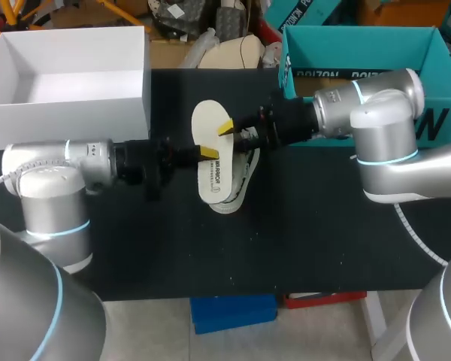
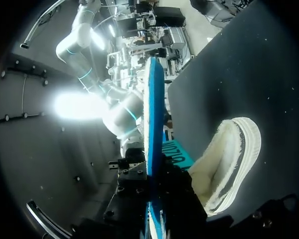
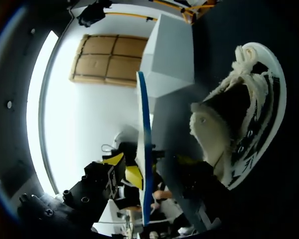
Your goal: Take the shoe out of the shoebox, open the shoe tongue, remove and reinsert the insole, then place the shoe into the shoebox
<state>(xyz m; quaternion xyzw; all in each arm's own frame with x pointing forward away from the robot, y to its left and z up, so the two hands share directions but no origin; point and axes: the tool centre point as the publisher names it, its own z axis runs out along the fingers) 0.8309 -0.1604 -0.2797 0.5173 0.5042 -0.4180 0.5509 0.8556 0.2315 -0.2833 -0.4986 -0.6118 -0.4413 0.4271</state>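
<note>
The insole (image 1: 207, 120) hangs flat above the worktop (image 1: 323, 241), and both our claws grip it. The left claw (image 1: 208, 154) pinches its left edge towards the nearer end. The right claw (image 1: 224, 127) pinches the opposite edge a little farther out. Each shows one yellow finger on the upper face. In both wrist views the insole (image 2: 153, 114) stands edge-on, running straight out between that claw's fingers, so we judge both closed on it.

The shoe (image 1: 239, 180) lies on the worktop directly under the insole, poking out on the right arm's side and at the near end. Its long axis runs roughly with the insole's, away from us and crosswise to both arms. From the right wrist the shoe (image 3: 239, 124) sits beside the insole with its fleecy opening showing. Reinserting therefore seems to call for going down and slightly rightward, with one end tipped into the mouth. The right arm looks marginally nearer the shoe.

Dark print sits on the insole's nearer part, and white lettering runs along the teal box (image 1: 361, 53) behind the right arm. A white box (image 1: 68, 98) stands open behind the left arm. We cannot tell which one serves as the shoebox.
</note>
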